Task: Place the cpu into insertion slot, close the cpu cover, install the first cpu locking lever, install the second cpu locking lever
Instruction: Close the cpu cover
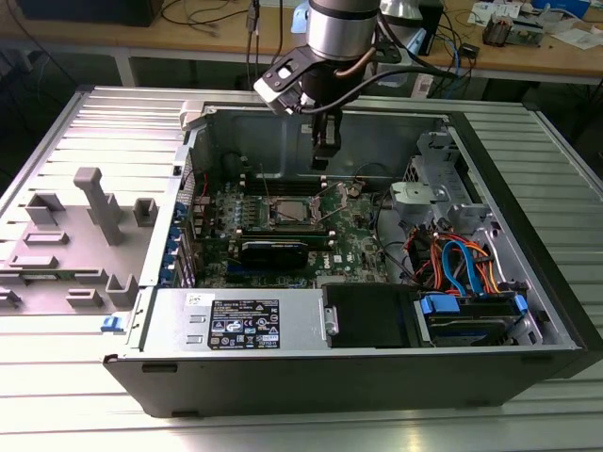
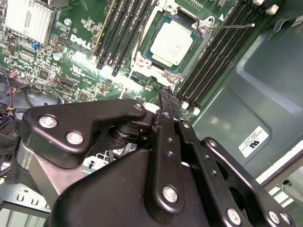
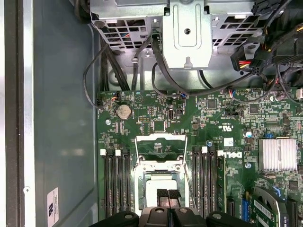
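Hanging above the motherboard [image 1: 353, 235] inside the open computer case [image 1: 358, 381] in the exterior view, the gripper [image 1: 322, 158] shows fingertips [image 3: 163, 194] pressed together and empty in the first wrist view. The second wrist view reveals the cpu [image 2: 171, 42] lying in the insertion slot [image 2: 141, 61].

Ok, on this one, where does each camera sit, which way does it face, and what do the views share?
Exterior view: off the arm, raised, looking down into the open computer case; the arm and its gripper hang over the motherboard.
First wrist view: on the wrist, facing down at the motherboard; the closed jaws show.
Second wrist view: on the wrist, slanting past the gripper toward the board.
Shared: both wrist views show the cpu in the insertion slot.
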You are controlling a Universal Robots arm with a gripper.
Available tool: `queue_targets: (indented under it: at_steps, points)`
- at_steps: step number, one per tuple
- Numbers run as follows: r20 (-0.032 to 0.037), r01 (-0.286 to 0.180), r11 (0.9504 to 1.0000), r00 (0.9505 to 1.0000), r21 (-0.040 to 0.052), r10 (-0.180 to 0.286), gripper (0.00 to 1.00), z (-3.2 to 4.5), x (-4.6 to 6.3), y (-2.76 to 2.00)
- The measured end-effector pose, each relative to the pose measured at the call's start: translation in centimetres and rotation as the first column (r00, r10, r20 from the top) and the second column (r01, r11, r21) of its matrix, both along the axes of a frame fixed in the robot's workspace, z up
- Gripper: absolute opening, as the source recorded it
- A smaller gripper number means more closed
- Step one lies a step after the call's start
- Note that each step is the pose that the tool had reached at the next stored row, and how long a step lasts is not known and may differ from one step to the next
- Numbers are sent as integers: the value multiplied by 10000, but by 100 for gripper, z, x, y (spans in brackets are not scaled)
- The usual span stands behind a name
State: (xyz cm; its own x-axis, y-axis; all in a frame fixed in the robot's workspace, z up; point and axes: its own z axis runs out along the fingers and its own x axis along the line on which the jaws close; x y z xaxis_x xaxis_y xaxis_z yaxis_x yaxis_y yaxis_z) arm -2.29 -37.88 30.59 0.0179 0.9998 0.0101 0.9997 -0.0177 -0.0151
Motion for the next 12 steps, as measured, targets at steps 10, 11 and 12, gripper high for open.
queue_targets:
  at_steps: [10,11,12]
  points:
    - [1,0,10000,10000,1,0,11,-1,45,0]
    - [1,0,10000,10000,2,0,11,-1,48,0]
    - [1,0,10000,10000,1,0,11,-1,50,0]
